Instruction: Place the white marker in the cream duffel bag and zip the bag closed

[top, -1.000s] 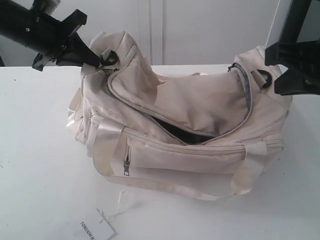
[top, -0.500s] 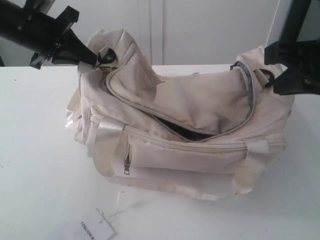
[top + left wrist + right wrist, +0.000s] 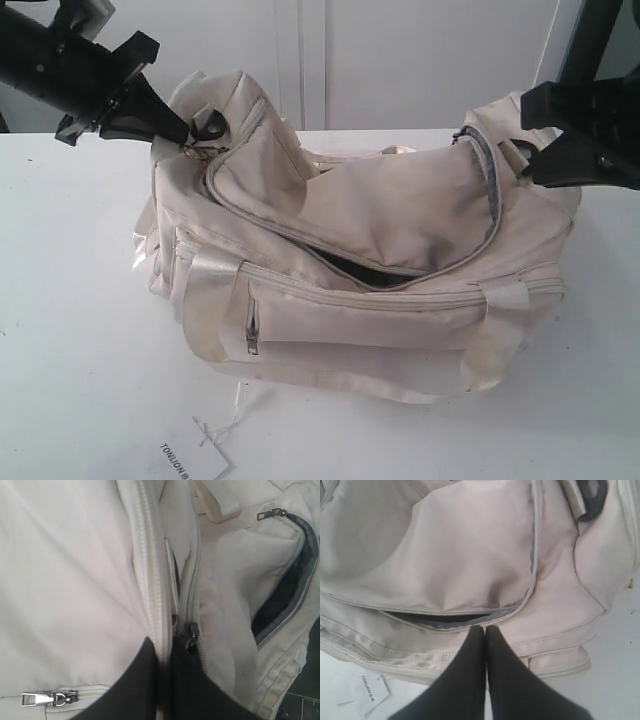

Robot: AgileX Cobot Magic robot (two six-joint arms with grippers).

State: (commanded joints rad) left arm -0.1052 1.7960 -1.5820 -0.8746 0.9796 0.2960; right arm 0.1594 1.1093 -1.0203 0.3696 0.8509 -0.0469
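Note:
The cream duffel bag [image 3: 400,300] lies on the white table, its curved top zipper partly undone, with a dark gap [image 3: 350,270] under the loose top flap. My left gripper [image 3: 185,132] is at the bag's left end. In the left wrist view my left gripper [image 3: 162,647] is shut on the cream zipper edge, with the dark slider [image 3: 190,632] right beside one finger. My right gripper [image 3: 485,628] is shut on nothing and hangs over the bag's right end near the opening [image 3: 445,617]. The white marker is not in view.
A white paper hang tag [image 3: 190,460] on a string lies on the table [image 3: 80,300] in front of the bag, and the hang tag [image 3: 370,695] shows in the right wrist view too. The front pocket's zip pull [image 3: 251,340] hangs at the bag's left front. A white wall stands behind.
My left gripper has hardly moved. The whole bag has shifted a little left. The right gripper has moved slightly.

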